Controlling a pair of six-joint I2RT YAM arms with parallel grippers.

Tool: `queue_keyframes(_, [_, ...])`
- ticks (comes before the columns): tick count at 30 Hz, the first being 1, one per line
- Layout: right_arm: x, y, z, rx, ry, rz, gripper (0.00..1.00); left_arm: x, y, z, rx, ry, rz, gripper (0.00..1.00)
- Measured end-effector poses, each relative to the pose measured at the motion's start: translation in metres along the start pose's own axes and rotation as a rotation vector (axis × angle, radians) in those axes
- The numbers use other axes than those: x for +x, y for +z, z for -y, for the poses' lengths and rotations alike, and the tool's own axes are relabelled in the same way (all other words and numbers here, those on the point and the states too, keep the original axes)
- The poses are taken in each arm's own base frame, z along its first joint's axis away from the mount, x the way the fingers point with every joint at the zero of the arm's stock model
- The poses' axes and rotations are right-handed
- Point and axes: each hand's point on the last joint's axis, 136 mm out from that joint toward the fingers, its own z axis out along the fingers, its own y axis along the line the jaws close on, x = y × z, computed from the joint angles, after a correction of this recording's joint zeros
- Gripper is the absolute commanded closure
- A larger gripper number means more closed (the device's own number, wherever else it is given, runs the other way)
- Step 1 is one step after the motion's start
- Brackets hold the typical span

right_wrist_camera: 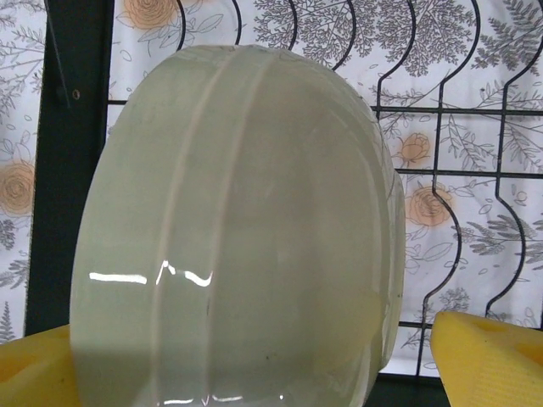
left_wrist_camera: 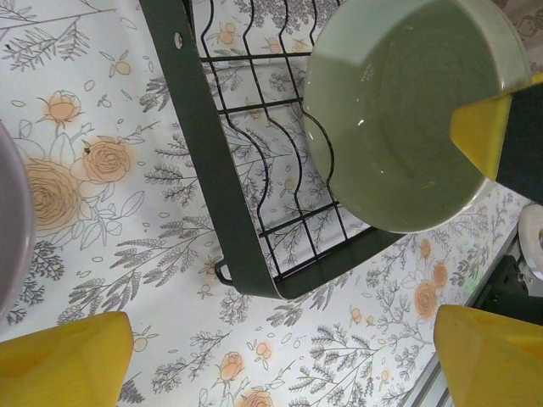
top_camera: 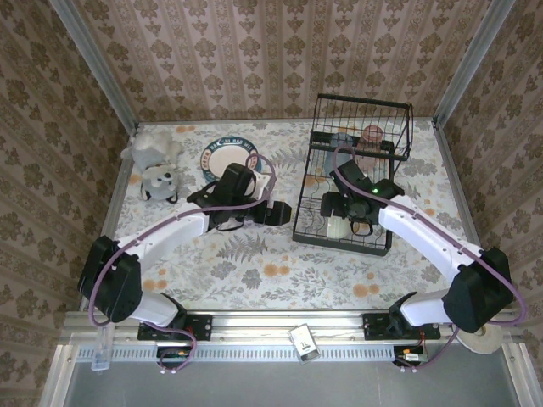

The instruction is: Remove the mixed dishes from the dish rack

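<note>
Right wrist: jaws of right gripper [right_wrist_camera: 263, 363] stand wide apart around pale green bowl [right_wrist_camera: 237, 229].

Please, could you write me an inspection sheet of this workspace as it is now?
Surface: floral tablecloth, flat.
Job's things: pale green bowl on edge in dish rack; pink cup and bluish cup on its upper shelf; plate on the cloth.
Clutter: grey plush toy.
Hands: right hand open astride the bowl; left hand open, near the rack's corner.
Cables: purple cables along both arms.
Surroundings: patterned walls.
</note>
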Motion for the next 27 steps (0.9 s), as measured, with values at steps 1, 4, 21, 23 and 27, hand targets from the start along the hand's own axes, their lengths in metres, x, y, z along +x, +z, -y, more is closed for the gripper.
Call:
queue_keyframes(1, [-0.001, 0.001, 0.0, -0.002, 0.004, -0.001, 0.06, 0.001, 0.001, 0.001, 0.003, -0.001, -0.002, 0.09])
queue_keyframes(4, [-0.001, 0.006, 0.0, 0.0, 0.011, -0.012, 0.04, 0.001, 0.002, 0.003, 0.009, -0.003, -0.002, 0.09])
queue_keyframes(21, [0.004, 0.022, -0.004, -0.003, 0.013, -0.059, 0.17, 0.001, 0.01, 0.001, 0.012, -0.007, -0.002, 0.11])
queue_keyframes(23, [0.004, 0.022, -0.005, -0.004, 0.012, -0.06, 0.19, 0.001, 0.011, 0.0, 0.012, -0.008, -0.005, 0.11])
queue_keyframes(27, [0.004, 0.022, -0.004, -0.002, 0.008, -0.057, 0.29, 0.003, 0.013, -0.001, 0.01, -0.011, -0.011, 0.14])
